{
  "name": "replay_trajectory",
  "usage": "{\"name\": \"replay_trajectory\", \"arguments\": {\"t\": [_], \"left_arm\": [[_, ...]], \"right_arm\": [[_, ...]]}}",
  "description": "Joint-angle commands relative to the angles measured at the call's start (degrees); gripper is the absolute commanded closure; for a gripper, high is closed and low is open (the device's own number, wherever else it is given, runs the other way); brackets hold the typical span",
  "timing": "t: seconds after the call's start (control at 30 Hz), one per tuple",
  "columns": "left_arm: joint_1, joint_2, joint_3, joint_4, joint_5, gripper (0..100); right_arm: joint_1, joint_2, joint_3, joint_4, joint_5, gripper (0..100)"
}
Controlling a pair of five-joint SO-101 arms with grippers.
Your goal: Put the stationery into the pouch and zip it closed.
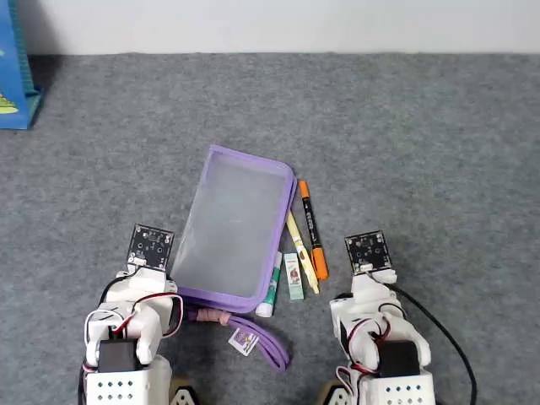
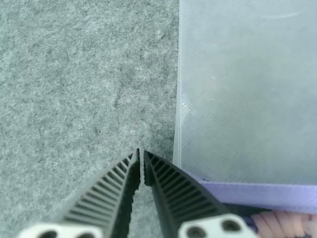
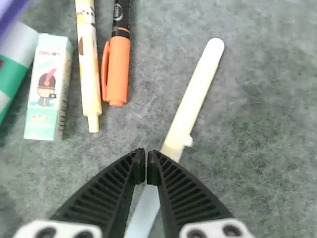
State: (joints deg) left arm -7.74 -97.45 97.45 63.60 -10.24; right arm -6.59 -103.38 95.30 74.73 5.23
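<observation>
Both pincers are pressed together and hold nothing. The right pincer [image 3: 146, 153] hangs directly over a cream pen [image 3: 193, 109]. The orange marker [image 3: 116, 69] and the yellow pen [image 3: 86, 64] lie just ahead of it. The left pincer [image 2: 140, 153] is beside the pouch [image 2: 247, 99] edge. I think the right pincer should spread and close across the cream pen's middle.

High cam: slanting down over worktop [image 1: 439, 135]. Wrist cams close-up, facing down: left pincer [image 2: 140, 154] w/ pouch [image 2: 242, 89] beside it, right pincer [image 3: 146, 153] w/ pens [image 3: 115, 69] ahead; high shares both.
</observation>
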Motion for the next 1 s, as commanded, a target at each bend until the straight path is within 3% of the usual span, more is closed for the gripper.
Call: {"name": "replay_trajectory", "arguments": {"t": [0.0, 0.1, 0.27, 0.4, 0.7, 0.97], "left_arm": [[0.09, -0.62, -0.66, 0.26, -0.35, 99], [0.09, -0.62, -0.66, 0.26, -0.35, 99], [0.09, -0.62, -0.66, 0.26, -0.35, 99], [0.09, -0.62, -0.66, 0.26, -0.35, 99], [0.09, -0.62, -0.66, 0.26, -0.35, 99], [0.09, -0.62, -0.66, 0.26, -0.35, 99]], "right_arm": [[1.89, -0.57, 0.7, 0.22, 0.53, 96.3], [3.47, -0.57, -2.29, 0.13, 1.49, 96.2], [3.12, -0.57, -6.33, -5.58, 18.2, 96.2], [-1.27, -0.04, -8.0, -6.37, 20.04, 96.2], [-15.87, 1.45, -19.08, 3.74, 23.21, 96.7], [-20.79, 23.96, -27.08, 3.91, 24.0, 96.7]]}}
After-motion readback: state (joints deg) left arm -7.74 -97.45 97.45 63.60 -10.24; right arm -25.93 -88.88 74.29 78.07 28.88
